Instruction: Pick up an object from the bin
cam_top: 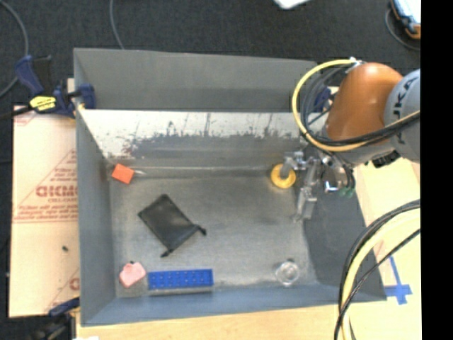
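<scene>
The hand [306, 201] hangs low in the right part of the grey bin [212, 83], close to the right wall and towards the back of the floor. Above it are the arm's orange cover [357, 105] and looped yellow and black cables [306, 98]. Whether the hand is released or clenched I cannot tell, because its metal parts overlap from this angle.

Just to its left, at the foot of the back wall, lies a small yellow ring [283, 178] — the thing nearest the hand. Whether the two touch is not clear.

The other things lie well apart from the hand:
- a clear round piece [287, 271] on the floor near the front right corner
- a long blue studded brick [180, 280] along the front wall
- a pink lump [132, 274] just beside the brick's left end
- a flat black pouch [168, 222], lying askew left of the middle
- a small orange cube [122, 174] in the back left corner — set against the left wall
</scene>
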{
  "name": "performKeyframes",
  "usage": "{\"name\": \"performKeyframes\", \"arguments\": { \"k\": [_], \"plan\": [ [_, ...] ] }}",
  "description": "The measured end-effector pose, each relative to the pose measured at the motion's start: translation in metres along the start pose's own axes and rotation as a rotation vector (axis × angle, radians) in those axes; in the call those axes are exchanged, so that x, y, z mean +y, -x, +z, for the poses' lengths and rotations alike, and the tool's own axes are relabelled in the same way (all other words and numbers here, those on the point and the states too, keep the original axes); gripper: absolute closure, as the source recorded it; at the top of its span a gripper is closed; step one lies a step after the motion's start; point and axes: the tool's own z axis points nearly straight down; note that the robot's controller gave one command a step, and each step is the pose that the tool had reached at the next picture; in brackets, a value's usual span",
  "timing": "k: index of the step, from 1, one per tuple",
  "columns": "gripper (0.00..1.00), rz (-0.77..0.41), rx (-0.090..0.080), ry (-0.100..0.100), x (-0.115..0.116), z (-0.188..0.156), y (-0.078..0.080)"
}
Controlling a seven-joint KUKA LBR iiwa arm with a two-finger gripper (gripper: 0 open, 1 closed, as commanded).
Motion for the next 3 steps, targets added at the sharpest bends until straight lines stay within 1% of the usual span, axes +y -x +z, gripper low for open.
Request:
{"name": "performKeyframes", "arguments": {
  "k": [1,2,3],
  "plan": [
    [0.00,-0.003,-0.008,-0.001,0.000,-0.004,0.002],
    [0.00,0.117,-0.008,-0.001,-0.047,0.026,0.048],
    [1.00,-0.014,-0.013,-0.003,-0.017,0.058,0.048]
  ]
}}
